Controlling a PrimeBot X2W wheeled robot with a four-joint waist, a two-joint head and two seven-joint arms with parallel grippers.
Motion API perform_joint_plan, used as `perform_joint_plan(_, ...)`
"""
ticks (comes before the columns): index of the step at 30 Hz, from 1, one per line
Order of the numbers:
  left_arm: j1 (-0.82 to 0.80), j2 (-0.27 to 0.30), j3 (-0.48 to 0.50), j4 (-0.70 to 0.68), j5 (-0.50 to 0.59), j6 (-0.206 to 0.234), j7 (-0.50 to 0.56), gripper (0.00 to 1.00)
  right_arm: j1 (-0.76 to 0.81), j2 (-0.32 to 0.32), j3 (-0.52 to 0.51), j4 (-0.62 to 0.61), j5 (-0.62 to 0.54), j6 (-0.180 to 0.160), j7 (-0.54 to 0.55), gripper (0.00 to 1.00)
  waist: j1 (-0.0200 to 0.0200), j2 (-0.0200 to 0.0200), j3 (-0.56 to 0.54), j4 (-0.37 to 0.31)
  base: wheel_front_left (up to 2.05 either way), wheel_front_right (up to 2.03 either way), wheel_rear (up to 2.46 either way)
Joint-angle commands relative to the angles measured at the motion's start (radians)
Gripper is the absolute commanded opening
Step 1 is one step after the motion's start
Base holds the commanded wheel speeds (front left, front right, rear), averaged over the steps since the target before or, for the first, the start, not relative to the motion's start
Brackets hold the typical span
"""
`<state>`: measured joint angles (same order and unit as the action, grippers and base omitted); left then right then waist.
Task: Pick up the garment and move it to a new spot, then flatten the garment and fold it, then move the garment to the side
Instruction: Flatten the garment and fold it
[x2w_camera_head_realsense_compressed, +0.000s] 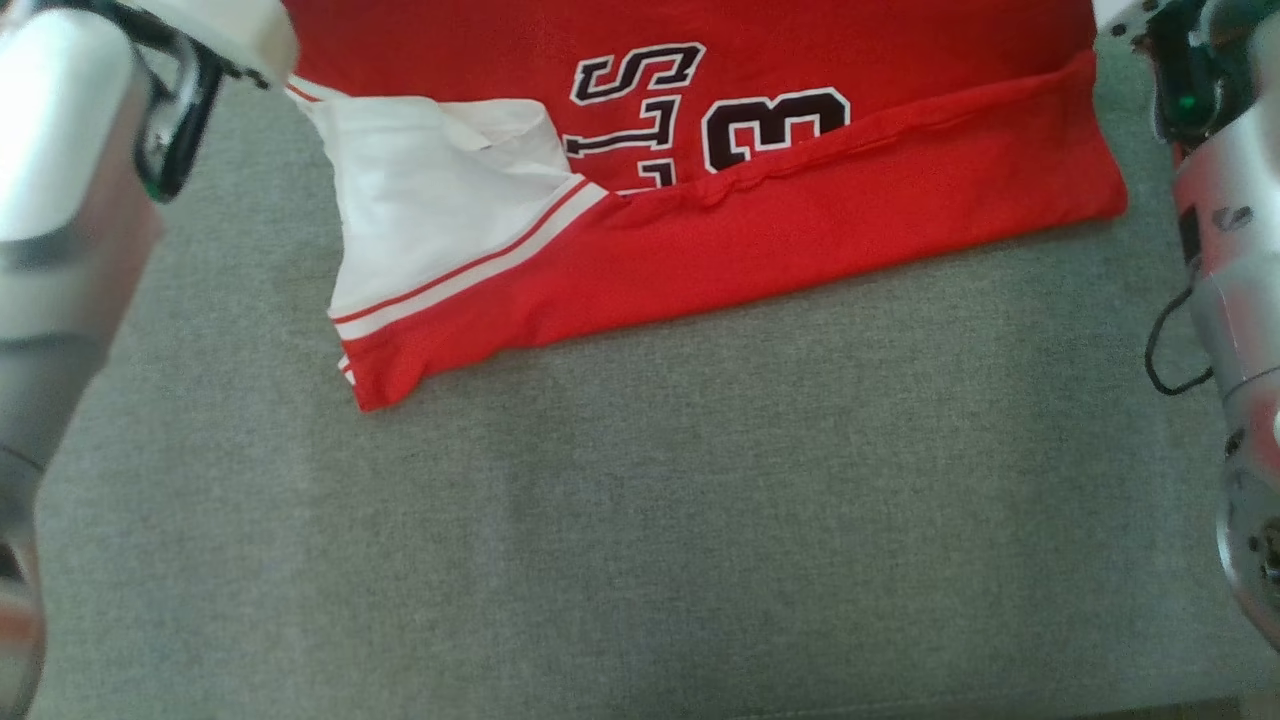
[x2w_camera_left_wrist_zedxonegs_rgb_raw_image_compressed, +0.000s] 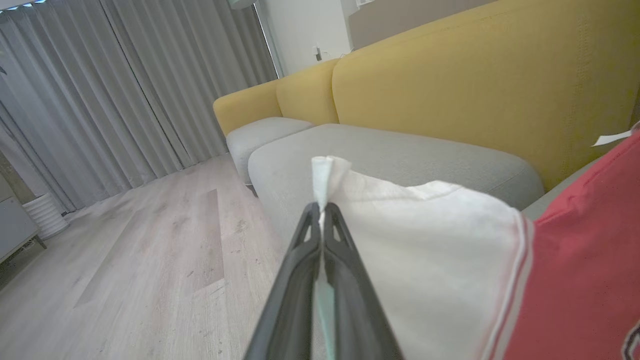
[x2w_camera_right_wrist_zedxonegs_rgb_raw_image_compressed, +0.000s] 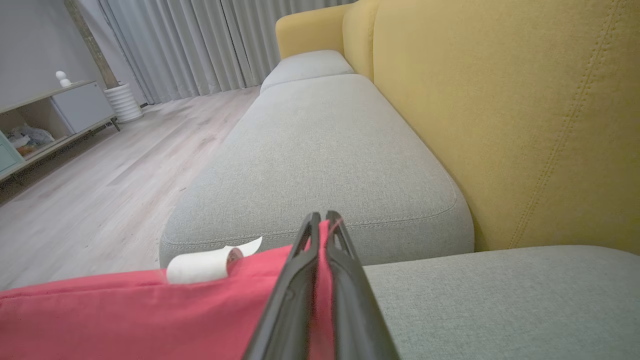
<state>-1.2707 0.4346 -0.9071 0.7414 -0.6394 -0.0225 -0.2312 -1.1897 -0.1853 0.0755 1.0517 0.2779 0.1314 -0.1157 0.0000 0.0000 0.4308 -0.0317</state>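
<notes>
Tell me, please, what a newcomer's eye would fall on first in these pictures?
The red jersey with bold black-and-white lettering stands out, spread across the upper part of the head view on the grey sofa cushion. The left gripper is pinched shut on its white sleeve, and the right gripper is shut on red fabric at the other side. Behind the seat rises a mustard-yellow backrest.

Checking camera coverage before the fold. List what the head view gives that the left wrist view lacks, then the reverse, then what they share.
Head view: the black lettering on the shirt and its folded-over lower edge. Left wrist view: the left gripper shut on the white sleeve, plus curtains, wood floor and yellow sofa back. Both: red shirt, white sleeve, grey cushion.
</notes>
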Motion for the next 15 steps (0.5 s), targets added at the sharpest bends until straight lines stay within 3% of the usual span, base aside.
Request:
perform_joint_plan(1, -0.039, 0.031, 0.031, -0.012, 0.009, -0.007, -0.01, 0.0, -0.016, -0.001, 0.019, -0.026, 0.011, -0.001, -0.005, 0.0, 0.0, 0.0, -0.007, 0.006, 0.0, 0.0, 0.0)
perform_joint_plan(9, 0.084, 0.037, -0.017, -0.052, -0.014, -0.072, -0.011, 0.0, 0.079, -0.064, 0.122, -0.011, 0.098, -0.001, 0.047, 0.0, 0.0, 0.0, -0.067, 0.031, 0.0, 0.0, 0.0)
perform_joint_plan(15, 0.232, 0.089, -0.064, -0.203, -0.123, -0.099, 0.124, 0.0, 0.186, -0.132, 0.23, -0.027, 0.168, -0.001, 0.122, 0.0, 0.0, 0.0, -0.115, 0.049, 0.0, 0.0, 0.0)
